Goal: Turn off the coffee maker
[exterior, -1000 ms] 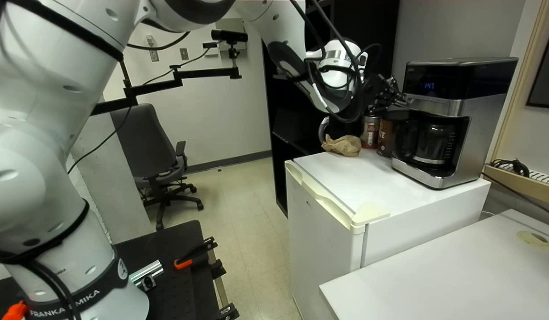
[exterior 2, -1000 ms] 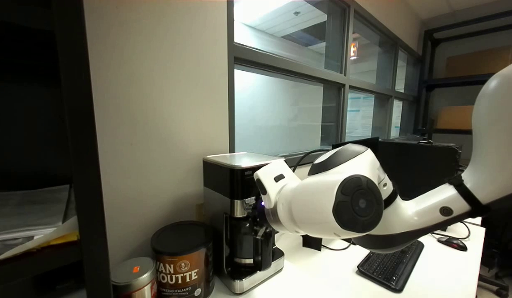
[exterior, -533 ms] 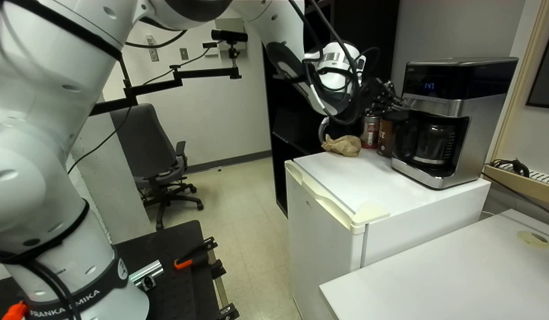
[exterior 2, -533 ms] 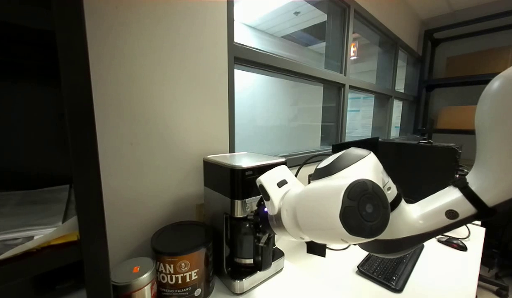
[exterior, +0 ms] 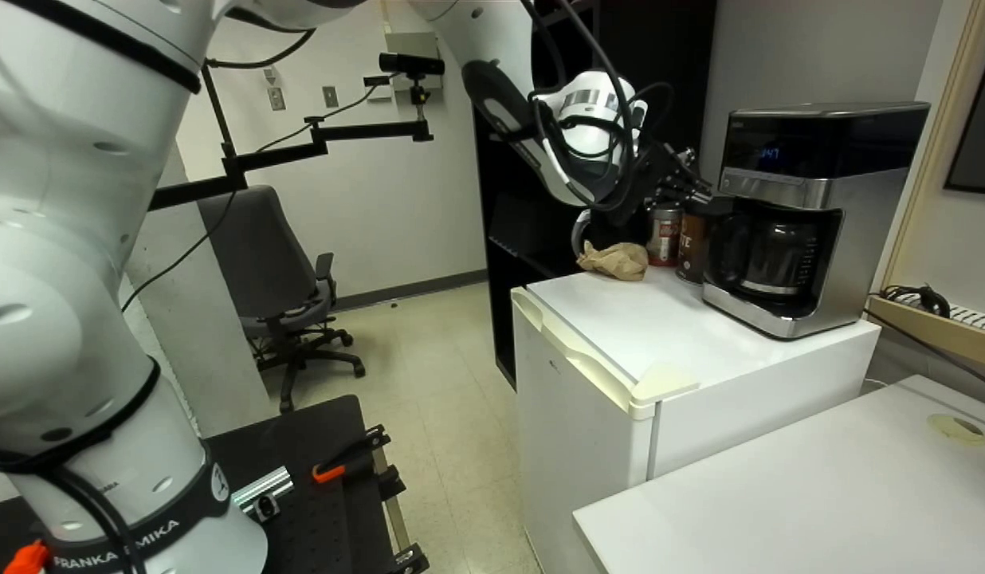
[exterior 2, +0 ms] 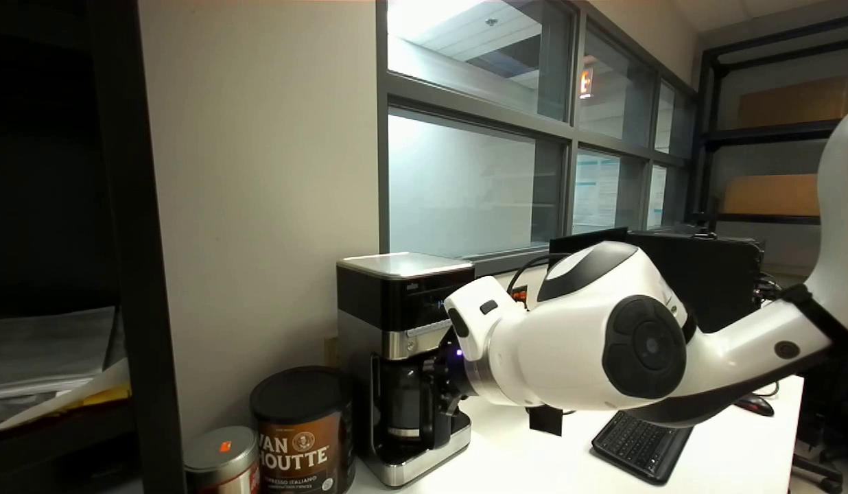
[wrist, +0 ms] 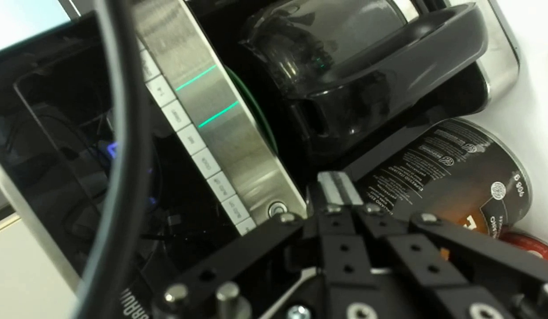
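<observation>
The black and steel coffee maker (exterior: 879, 231) stands on the white mini fridge; it also shows in an exterior view (exterior 2: 361, 363) and fills much of the wrist view (wrist: 252, 164). Its display (exterior: 770, 155) glows blue. The glass carafe (exterior: 779, 259) with black handle sits inside it. The wrist view shows a row of buttons, two green lines on the steel strip and a round button (wrist: 277, 209) at the strip's end. My gripper (exterior: 706, 194) is shut and empty, in front of the machine and apart from it. Its fingertips (wrist: 339, 188) appear just beside the round button.
A brown coffee can (exterior 2: 304, 439) and a smaller metal tin (exterior 2: 221, 460) stand beside the machine. A crumpled brown paper bag (exterior: 614, 261) lies on the fridge top (exterior: 660, 327). A white desk (exterior: 819, 494) with a keyboard (exterior 2: 643, 442) is nearby.
My gripper has drawn back from the coffee maker's front and a little lower. More of the control strip now shows in an exterior view. The coffee maker has not moved; its display stays lit.
</observation>
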